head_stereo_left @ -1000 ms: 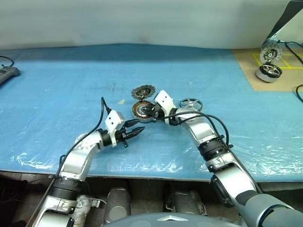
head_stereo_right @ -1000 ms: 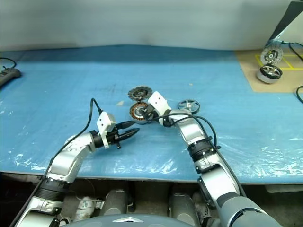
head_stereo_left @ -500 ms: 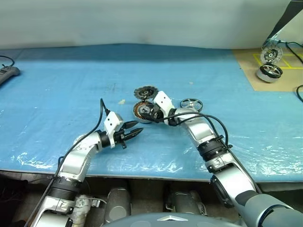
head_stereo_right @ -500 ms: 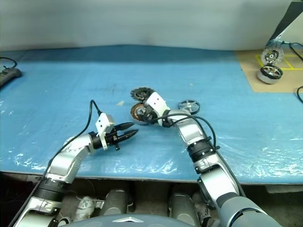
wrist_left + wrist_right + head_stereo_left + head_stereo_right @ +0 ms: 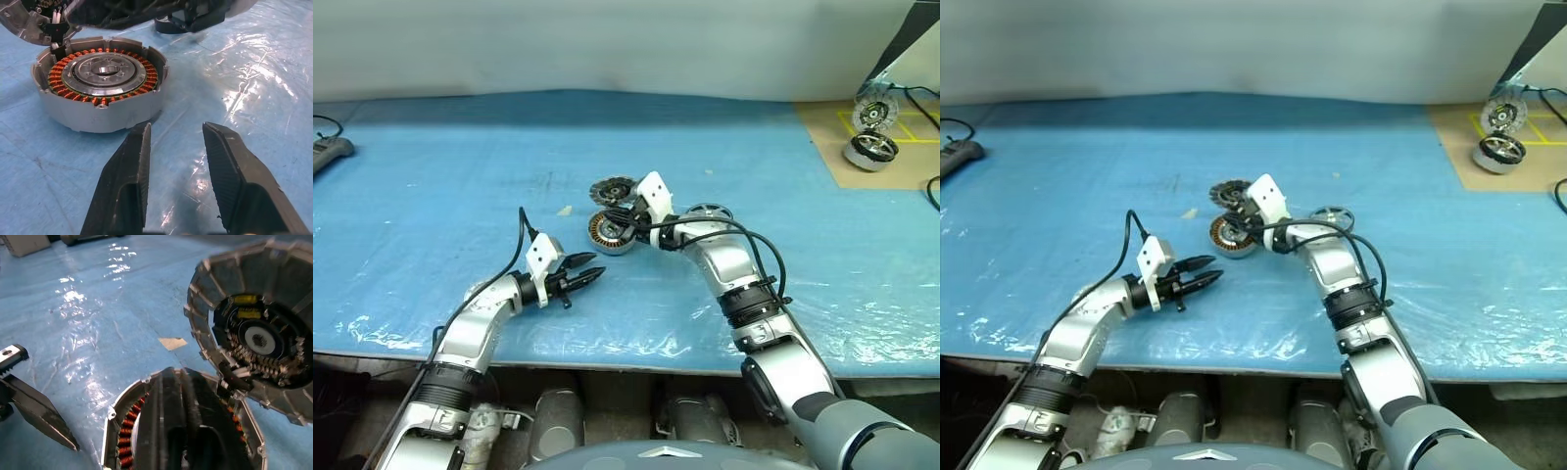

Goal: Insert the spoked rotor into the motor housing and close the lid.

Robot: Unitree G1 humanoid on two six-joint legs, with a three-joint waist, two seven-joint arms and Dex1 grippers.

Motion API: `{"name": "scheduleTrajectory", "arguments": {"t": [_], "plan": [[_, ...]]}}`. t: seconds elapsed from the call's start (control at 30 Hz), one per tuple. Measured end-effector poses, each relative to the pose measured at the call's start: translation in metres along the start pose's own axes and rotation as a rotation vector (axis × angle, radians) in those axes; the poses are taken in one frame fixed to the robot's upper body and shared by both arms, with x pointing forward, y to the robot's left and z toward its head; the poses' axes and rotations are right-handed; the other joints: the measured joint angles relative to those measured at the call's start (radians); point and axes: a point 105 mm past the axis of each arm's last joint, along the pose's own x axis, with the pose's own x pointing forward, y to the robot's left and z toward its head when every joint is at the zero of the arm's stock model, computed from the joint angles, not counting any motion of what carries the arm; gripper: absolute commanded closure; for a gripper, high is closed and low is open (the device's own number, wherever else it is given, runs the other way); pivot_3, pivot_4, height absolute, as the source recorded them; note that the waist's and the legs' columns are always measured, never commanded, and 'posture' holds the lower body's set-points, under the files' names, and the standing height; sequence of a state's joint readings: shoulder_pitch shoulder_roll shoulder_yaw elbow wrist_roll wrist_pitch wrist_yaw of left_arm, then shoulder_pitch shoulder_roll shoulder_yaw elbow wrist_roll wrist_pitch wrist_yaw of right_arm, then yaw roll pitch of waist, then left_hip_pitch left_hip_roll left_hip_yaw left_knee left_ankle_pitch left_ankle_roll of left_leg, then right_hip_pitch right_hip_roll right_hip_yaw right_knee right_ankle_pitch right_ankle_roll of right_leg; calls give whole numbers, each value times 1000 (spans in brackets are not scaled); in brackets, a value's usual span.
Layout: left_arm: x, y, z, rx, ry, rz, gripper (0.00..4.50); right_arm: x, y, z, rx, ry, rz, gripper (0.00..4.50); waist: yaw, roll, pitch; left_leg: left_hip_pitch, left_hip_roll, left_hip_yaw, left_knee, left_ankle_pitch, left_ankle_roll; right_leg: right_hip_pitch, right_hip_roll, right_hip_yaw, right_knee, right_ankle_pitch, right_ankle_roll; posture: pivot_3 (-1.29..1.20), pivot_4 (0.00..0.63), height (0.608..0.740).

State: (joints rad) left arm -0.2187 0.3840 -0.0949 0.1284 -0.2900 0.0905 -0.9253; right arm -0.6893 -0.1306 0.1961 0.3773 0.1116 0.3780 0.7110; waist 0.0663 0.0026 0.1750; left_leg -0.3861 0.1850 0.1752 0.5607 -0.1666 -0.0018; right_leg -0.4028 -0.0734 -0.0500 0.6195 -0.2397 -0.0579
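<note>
Nearest, the left tool hovers just above the blue-covered surface, its fingers spread and grasping nothing, pointed at the motor housing a little beyond. The housing sits upright on the surface, copper windings exposed. The right tool is clenched with its fingers pressed together, poised over the housing's rim. Touching the housing's far edge, the lid stands tilted open, fins showing. The spoked rotor lies flat just behind the right wrist.
</note>
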Motion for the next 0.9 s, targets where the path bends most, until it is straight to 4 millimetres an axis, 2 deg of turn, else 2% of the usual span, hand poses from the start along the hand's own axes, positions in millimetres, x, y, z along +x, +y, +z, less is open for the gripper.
{"name": "scheduleTrajectory", "arguments": {"t": [0.1,0.23,0.47,0.53,0.6,0.67,0.73,0.83,0.9], "plan": [[-1,1,-3,-4,2,-2,2709,4,3,-7,46,21,10,4484,0,0,0,0,0,0,0,0,0,0,0,0,0,0,0,0,150,740],[-1,0,-3,0,-1,-9,2709,2,5,-16,22,64,22,4484,0,0,0,0,0,0,0,0,0,0,0,0,0,0,0,0,150,740],[0,-2,-4,-2,-1,-6,2709,5,9,-28,-312,168,26,4484,1,0,-2,9,0,0,0,-1,1,9,0,0,0,0,0,0,150,740],[1,-3,-4,-4,0,-7,2709,7,7,-28,-245,149,8,4484,1,0,-2,17,0,0,-1,-2,3,16,0,1,-1,-3,4,0,150,740],[2,-3,-3,-3,0,-6,2709,5,4,-29,-127,124,-2,4484,1,1,-2,18,0,0,-1,-2,3,16,0,2,-1,-5,8,0,150,740],[2,-4,-2,-1,0,-9,2709,3,1,-27,-49,105,0,4484,2,0,-2,17,-1,0,-1,-2,3,16,0,2,-1,-5,8,0,150,740],[3,-4,-2,0,0,-9,2709,1,2,-26,33,79,15,4484,3,0,-2,16,-1,0,-3,-2,3,15,0,2,-2,-1,2,0,150,740],[3,-3,-1,2,0,-11,2709,-4,5,-15,221,-14,50,4484,2,1,-2,5,-1,0,-4,-2,3,4,0,2,-2,0,0,0,150,740],[4,-3,1,5,-1,-14,2709,-9,5,1,295,-94,72,4484,1,1,-2,-4,-1,0,-2,2,3,-4,0,1,0,0,0,0,150,740]]}}
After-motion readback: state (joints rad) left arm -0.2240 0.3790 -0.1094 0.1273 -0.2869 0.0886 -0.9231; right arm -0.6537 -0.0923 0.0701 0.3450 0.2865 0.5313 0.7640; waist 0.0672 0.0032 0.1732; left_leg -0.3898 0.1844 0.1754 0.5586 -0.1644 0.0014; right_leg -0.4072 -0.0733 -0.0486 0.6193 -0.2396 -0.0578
